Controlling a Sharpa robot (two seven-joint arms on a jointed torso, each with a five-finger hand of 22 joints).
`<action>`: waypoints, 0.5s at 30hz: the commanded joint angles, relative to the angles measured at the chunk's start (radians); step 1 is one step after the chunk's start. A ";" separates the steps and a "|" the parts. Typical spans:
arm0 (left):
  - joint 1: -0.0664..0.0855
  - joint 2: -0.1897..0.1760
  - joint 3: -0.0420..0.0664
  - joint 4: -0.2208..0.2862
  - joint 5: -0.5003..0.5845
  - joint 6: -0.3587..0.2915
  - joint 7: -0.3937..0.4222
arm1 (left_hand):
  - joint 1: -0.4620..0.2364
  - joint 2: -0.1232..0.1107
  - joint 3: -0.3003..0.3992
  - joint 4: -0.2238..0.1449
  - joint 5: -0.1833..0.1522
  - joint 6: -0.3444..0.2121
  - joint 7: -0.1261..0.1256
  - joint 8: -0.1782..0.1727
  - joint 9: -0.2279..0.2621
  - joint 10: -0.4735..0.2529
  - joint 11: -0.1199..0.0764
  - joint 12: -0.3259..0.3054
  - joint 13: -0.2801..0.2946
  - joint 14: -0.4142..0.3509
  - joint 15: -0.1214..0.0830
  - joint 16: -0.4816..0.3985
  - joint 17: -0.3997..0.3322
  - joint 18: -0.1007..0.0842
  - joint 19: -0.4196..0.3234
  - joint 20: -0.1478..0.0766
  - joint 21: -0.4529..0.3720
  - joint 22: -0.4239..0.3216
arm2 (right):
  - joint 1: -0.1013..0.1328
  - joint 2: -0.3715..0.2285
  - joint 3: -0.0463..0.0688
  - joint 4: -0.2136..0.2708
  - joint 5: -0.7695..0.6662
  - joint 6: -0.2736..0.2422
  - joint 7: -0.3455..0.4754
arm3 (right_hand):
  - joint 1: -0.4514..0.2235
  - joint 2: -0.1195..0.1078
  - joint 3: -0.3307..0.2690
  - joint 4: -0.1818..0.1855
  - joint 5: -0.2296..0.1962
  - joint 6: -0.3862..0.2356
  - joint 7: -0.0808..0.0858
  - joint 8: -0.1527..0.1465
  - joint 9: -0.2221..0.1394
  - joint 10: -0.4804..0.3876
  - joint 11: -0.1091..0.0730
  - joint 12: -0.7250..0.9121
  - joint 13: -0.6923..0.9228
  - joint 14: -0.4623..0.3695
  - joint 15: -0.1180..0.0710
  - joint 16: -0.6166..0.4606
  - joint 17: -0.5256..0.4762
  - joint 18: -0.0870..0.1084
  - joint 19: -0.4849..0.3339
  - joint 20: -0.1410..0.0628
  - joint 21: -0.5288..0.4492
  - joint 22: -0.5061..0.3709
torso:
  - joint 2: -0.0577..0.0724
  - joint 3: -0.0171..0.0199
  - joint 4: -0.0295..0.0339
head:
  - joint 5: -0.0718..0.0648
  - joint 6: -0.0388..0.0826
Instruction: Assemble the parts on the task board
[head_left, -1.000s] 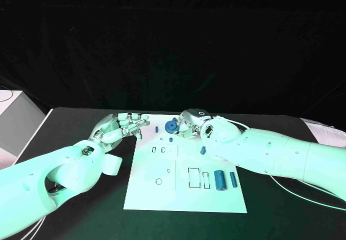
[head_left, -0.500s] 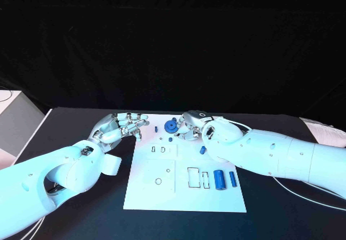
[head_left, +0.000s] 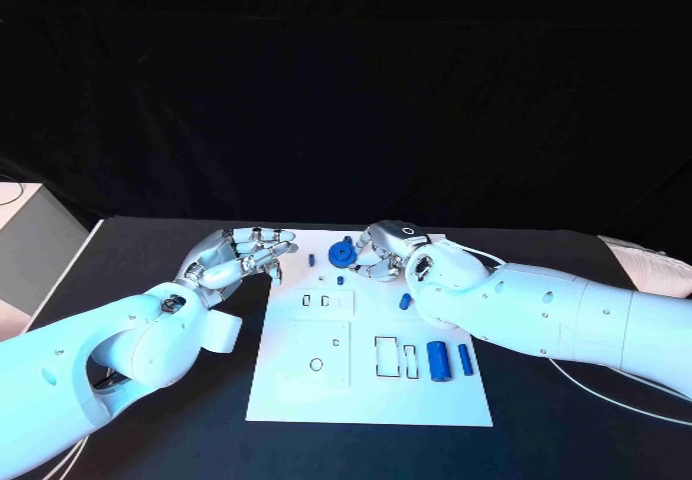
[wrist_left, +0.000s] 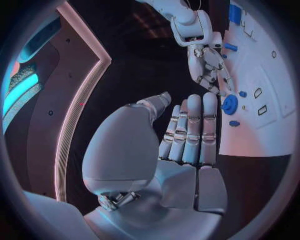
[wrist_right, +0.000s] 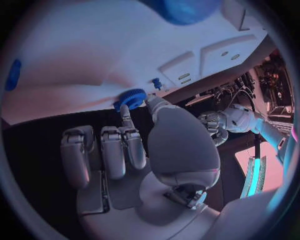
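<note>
Right hand (head_left: 382, 252) at the far edge of the task board (head_left: 371, 395), thumb and a fingertip pinching the round blue gear (head_left: 342, 254), other fingers curled toward the palm; the gear sits at the board's far edge. Left hand (head_left: 238, 254) just off the board's far-left corner over the black bench (head_left: 159, 250), fingers straight and side by side, palm bare, holding nothing. Small blue peg (head_left: 313, 258) lies between the two hands. Two blue cylinders (head_left: 438, 360) lie near the board's right side.
</note>
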 joint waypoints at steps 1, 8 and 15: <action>-0.001 0.002 0.001 0.001 -0.003 0.011 0.007 | -0.004 0.002 0.006 0.002 -0.002 -0.006 -0.002 0.001 0.002 -0.007 0.002 -0.003 0.001 -0.008 0.000 0.005 0.000 0.015 -0.008 -0.001 0.006 0.001 | 0.001 0.003 0.001 0.001 -0.008 -0.065 0.007 | 0.010 -0.009 0.007 -0.002 0.005 0.000 -0.003 0.001 -0.001 0.106 0.002 0.002 0.263 0.098 0.001 0.007 0.225 -0.007 0.105 -0.001 0.005 0.263 | 0.000 -0.0007 -0.0003 | -0.001 0.001; -0.001 0.003 0.001 0.002 -0.004 0.012 0.007 | -0.003 0.002 0.009 -0.001 -0.002 -0.007 -0.001 0.002 0.003 -0.008 0.003 -0.002 0.001 -0.009 0.000 0.006 -0.001 0.015 -0.009 -0.001 0.009 0.003 | 0.002 0.026 0.001 -0.026 -0.004 -0.051 0.014 | 0.036 -0.021 0.016 -0.010 -0.010 0.001 -0.002 -0.001 -0.003 0.106 0.002 0.002 0.263 0.098 0.001 0.006 0.224 -0.007 0.105 -0.001 0.005 0.263 | 0.001 -0.0019 0.0021 | -0.003 0.001; -0.001 0.005 0.001 0.001 -0.005 0.012 0.006 | -0.003 0.002 0.009 -0.001 -0.002 -0.007 -0.001 0.002 0.003 -0.008 0.003 -0.002 0.001 -0.009 0.000 0.006 -0.001 0.015 -0.009 -0.001 0.009 0.003 | 0.002 0.055 0.001 -0.061 -0.003 -0.039 0.023 | 0.087 -0.040 0.026 -0.032 -0.037 -0.003 0.000 -0.006 -0.007 0.106 0.004 0.002 0.263 0.097 0.002 0.006 0.224 -0.007 0.105 -0.001 0.005 0.263 | 0.000 -0.0023 0.0038 | -0.002 0.000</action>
